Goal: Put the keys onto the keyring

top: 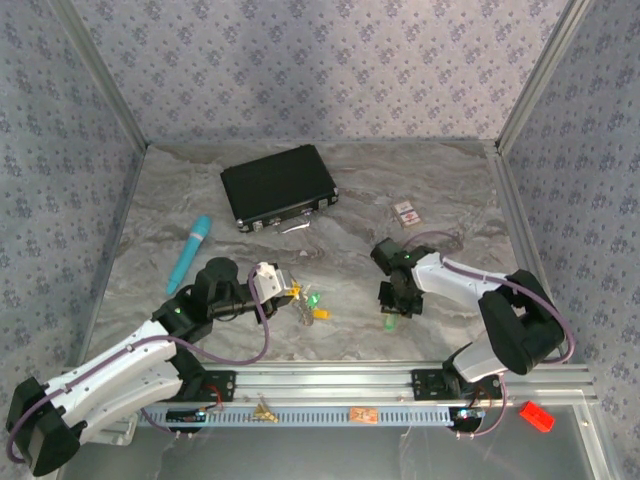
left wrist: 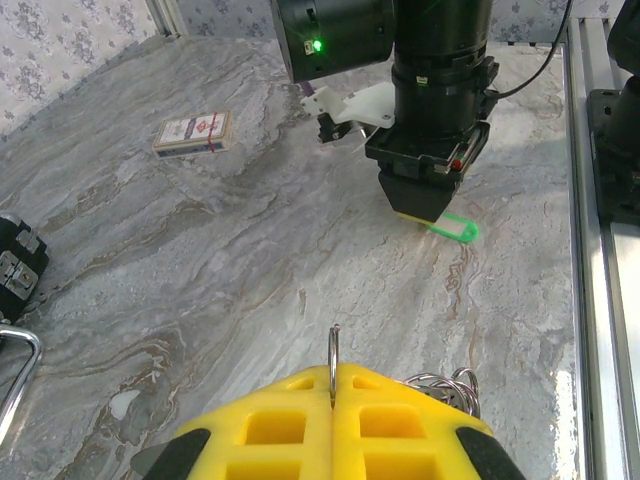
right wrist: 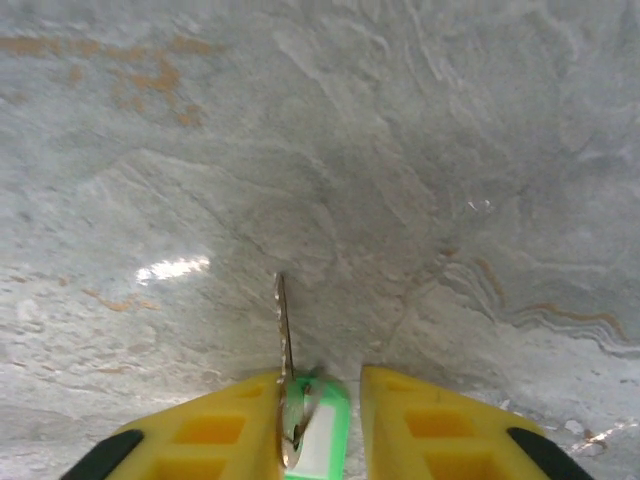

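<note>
Between the right jaws: a green key, plastic head tucked at the fingertips, metal blade running straight out ahead of them along the table.
Right gripper: spread either side of that head. One finger touches the blade side and a sliver of gap shows at the other, so I judge the key bracketed but not yet pinched.
Key's long axis: in line with the fingers, blade pointing forward away from the wrist. It looks to be standing on edge, though I cannot be sure.
Left gripper: pressed together, pinching the keyring. The thin wire rises upright from the seam between the fingertips, and more silvery loops spill out just beside one jaw.
Right gripper from the left jaws: straight ahead and well apart, tip down over the green key.
Nearer arm: the right arm for this key. The other keys hang from the ring in the left jaws.
Coming move, as I read it: close on the head, lift, and carry the key across to the upright wire.
What it turns on: the head is inside the grip and the blade leads, so the key probably needs turning before the wire can pass through.
</note>
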